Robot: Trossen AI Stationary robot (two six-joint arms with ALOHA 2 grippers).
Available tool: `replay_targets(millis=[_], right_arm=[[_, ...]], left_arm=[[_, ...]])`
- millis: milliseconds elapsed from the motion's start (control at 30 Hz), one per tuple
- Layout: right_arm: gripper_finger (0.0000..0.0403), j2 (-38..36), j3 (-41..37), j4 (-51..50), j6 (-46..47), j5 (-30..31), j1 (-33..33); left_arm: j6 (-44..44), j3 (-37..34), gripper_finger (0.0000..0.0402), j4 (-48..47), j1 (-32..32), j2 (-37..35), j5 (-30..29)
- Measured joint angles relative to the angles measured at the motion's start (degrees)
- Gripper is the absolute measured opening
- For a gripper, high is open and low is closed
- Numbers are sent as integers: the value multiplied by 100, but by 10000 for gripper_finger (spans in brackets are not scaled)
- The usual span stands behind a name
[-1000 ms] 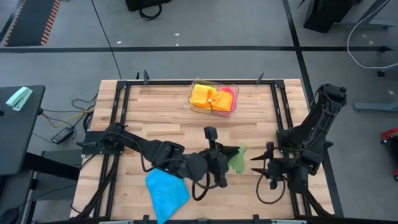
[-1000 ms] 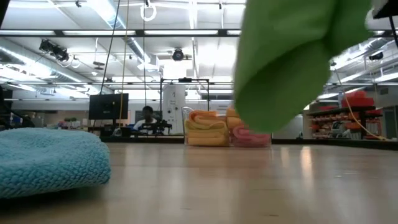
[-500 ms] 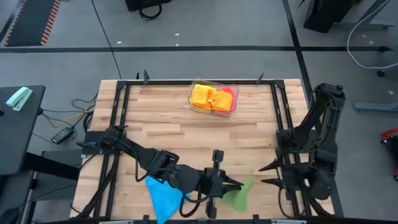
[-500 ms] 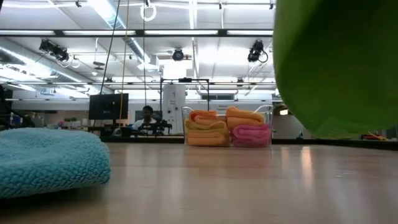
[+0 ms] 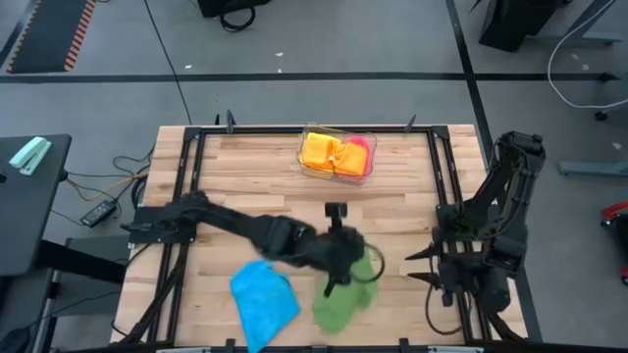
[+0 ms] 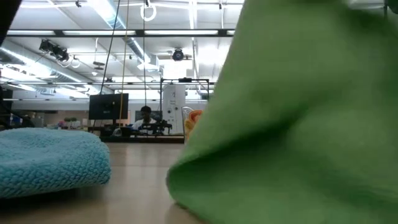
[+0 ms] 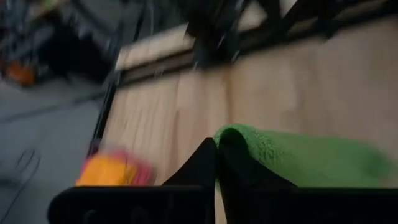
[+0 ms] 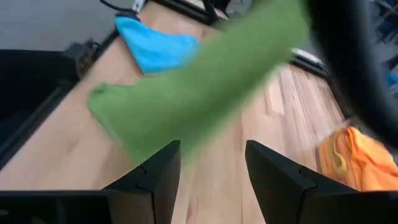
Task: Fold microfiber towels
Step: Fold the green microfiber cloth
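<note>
The left hand point(image 5: 345, 263) is pinched tight on the green towel point(image 5: 343, 299), which hangs down near the front edge of the desk point(image 5: 245, 186), about the middle. The blue towel point(image 5: 263, 302) lies just beside it. The right hand point(image 5: 424, 265) waits by the right edge, fingers apart, holding nothing. Orange and pink towels point(image 5: 336, 154) sit in a clear tray point(image 5: 303, 162) at the back edge.

The green towel point(image 5: 342, 299) and blue towel point(image 5: 263, 300) were nubby matt cloth; the tabletop point(image 5: 255, 186) was smooth pale wood.
</note>
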Motion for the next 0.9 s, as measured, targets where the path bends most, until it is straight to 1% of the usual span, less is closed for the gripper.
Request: replay_targets(millis=[133,200,300,400,567,733,767,833,900], right_arm=[[190,-2,-295,103,254,-31,-184],[190,2,-444,157,355,-86,-273],[190,0,-706,544,389,-254,-413],[190,0,-1036,1065,346,-319,-539],[190,0,-1568,1683,310,-346,-774],[190,2,-1966,2271,304,-555,-1076],[190,2,-2024,2360,265,-588,-1132],[190,2,-2109,2490,164,-650,-1222],[190,2,-2119,2532,112,-666,-1305]], left_arm=[[-246,0,13,-460,419,315,-4],[-254,0,20,-585,589,469,2],[-265,-1,32,-715,778,623,10],[-404,15,33,-785,890,646,85],[-550,2,16,-1079,916,629,163],[-660,4,17,-1593,912,632,196],[-715,5,21,-1619,912,645,287],[-798,4,30,-1614,914,671,653],[-855,11,36,-1400,913,750,1048]])
